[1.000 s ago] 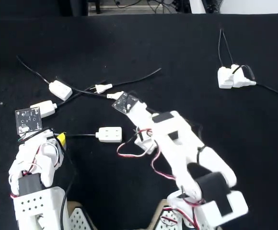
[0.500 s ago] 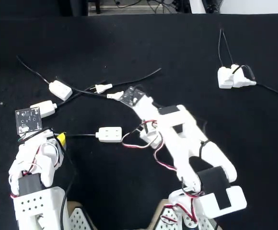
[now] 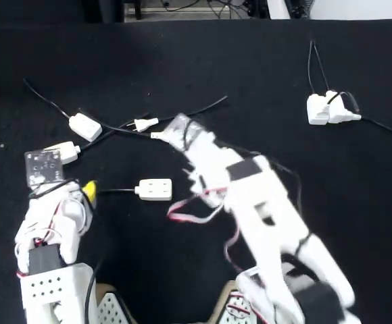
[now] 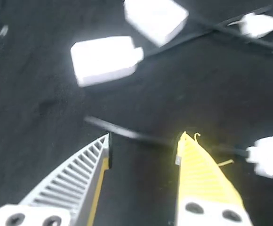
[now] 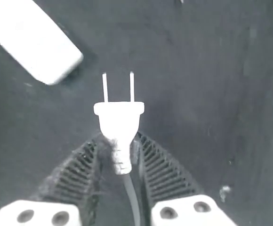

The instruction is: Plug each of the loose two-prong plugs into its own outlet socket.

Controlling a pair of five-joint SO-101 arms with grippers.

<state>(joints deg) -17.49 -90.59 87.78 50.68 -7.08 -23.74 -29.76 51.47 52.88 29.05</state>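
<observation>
I see my right gripper (image 5: 120,149) pinching a white two-prong plug (image 5: 119,117), my left gripper (image 4: 143,141) spread above a black cord (image 4: 121,133)

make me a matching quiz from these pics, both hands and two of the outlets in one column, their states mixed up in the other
Column one
1. right hand
2. left hand
3. far-right outlet
4. middle outlet

Column two
a. open, with a black cable crossing at its fingertips
b. no plug in it, lying between the two arms
c. shut on a two-prong plug
d. has a seated plug in it

Pairs: 1-c, 2-a, 3-d, 4-b
</observation>
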